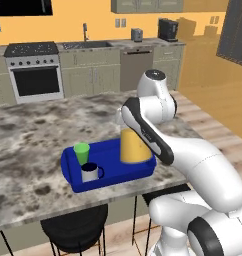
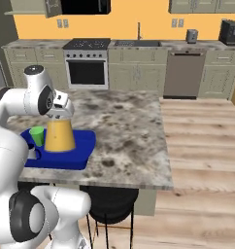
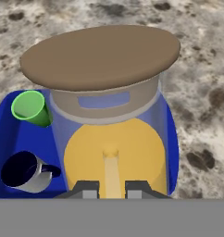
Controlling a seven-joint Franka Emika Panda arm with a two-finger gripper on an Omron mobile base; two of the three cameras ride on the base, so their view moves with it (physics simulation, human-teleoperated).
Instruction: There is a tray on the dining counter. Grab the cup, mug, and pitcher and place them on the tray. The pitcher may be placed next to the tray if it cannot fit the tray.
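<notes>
End effector (image 3: 112, 189) narrow, clamped on pitcher (image 3: 111, 115) handle so it stays upright over the tray (image 1: 113, 177) on the bench (image 1: 28, 150). Cup (image 3: 31, 108) and mug (image 3: 27, 172) sit in tray left of end effector, leaving the pitcher room.

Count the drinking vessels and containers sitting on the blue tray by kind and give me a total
Small bright green handleless cup: 1
Light grey mug with dark loop handle: 1
Clear conical pitcher of orange liquid with brown lid: 1
Total: 3
</notes>
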